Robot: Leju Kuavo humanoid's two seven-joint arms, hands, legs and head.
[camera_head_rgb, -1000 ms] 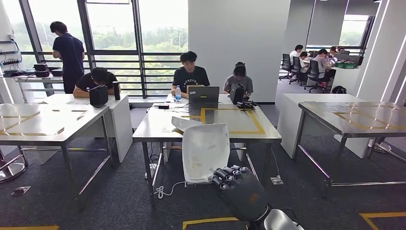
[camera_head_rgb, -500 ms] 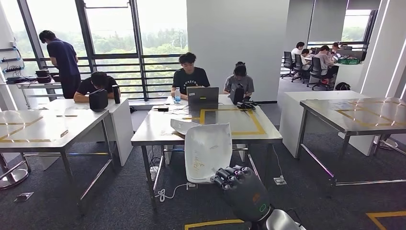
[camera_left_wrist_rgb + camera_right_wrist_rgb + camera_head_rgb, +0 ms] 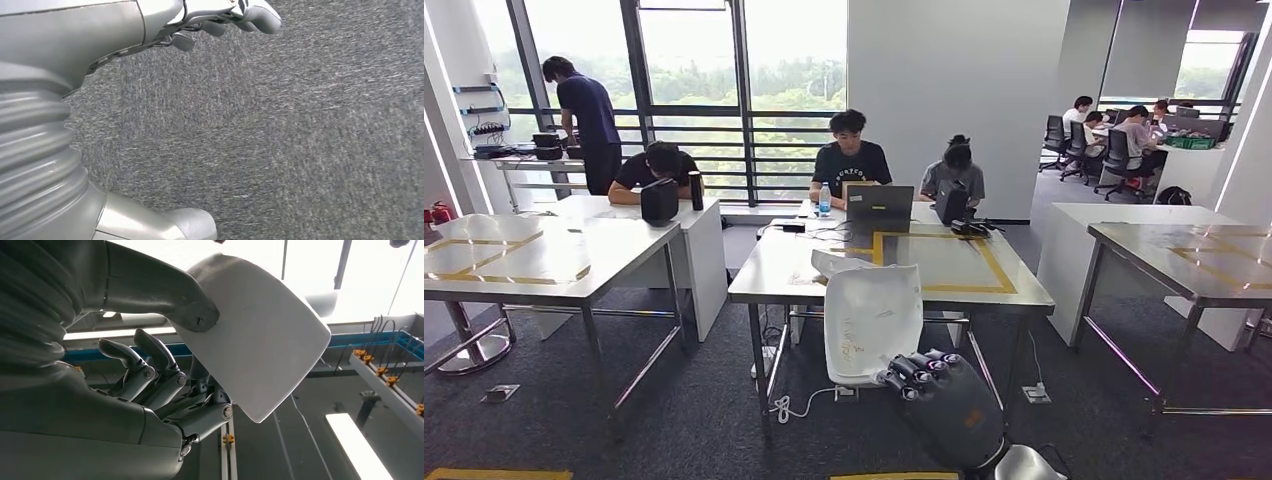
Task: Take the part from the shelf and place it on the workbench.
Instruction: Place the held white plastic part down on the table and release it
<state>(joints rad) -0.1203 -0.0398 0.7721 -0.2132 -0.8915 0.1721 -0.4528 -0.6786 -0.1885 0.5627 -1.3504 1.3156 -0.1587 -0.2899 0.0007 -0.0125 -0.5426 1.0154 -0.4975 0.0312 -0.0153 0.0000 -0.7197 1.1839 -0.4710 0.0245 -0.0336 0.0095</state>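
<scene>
My right hand [image 3: 944, 405] holds a white curved shell part [image 3: 872, 320] upright by its lower edge, in front of the steel workbench [image 3: 944, 265] marked with a yellow tape square. In the right wrist view the thumb [image 3: 165, 295] presses on the part [image 3: 260, 340] and the dark fingers [image 3: 160, 375] sit behind it. A second white part [image 3: 839, 262] lies on the bench's near left side. My left hand [image 3: 225, 20] hangs over grey carpet, fingers apart, holding nothing.
Two people [image 3: 851, 160] sit behind the workbench with a laptop [image 3: 879, 208] and a bottle [image 3: 825, 198]. Steel tables stand to the left [image 3: 524, 260] and right [image 3: 1194, 260]. Cables [image 3: 794, 405] lie on the carpet under the bench.
The whole picture has slid to the right, so the camera has turned. The white part stays in my right hand, at about the same place in the picture.
</scene>
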